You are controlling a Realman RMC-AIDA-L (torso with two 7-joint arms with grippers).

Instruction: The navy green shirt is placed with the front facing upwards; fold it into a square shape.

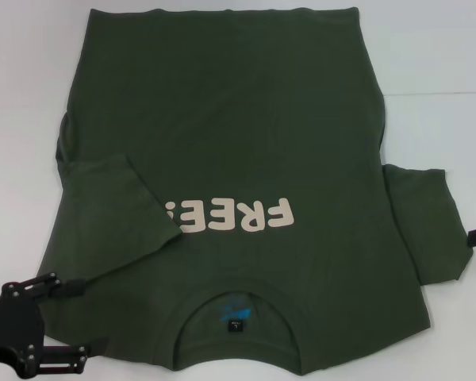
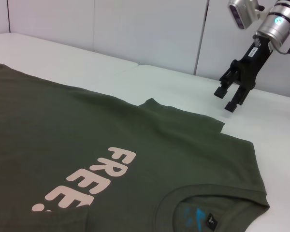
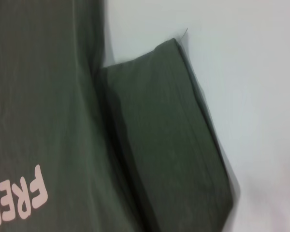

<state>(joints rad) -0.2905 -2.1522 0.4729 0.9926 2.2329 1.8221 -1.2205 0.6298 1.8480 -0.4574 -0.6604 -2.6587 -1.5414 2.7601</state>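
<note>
White table (image 1: 436, 63), dark green shirt (image 1: 222, 127) face-up, left sleeve (image 1: 115, 210) folded inward

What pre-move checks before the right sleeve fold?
1. Shirt front up, "FREE!" lettering showing: ok.
2. Left sleeve folded in over the chest, covering the end of the lettering: ok.
3. Right sleeve folded in: not ok, it lies out flat on the white table.
4. Right gripper open, clear of the cloth just beyond the right sleeve: ok.
5. Left gripper open, holding nothing, at the shirt's near left edge: ok.
6. Collar flat, blue label visible: ok.
</note>
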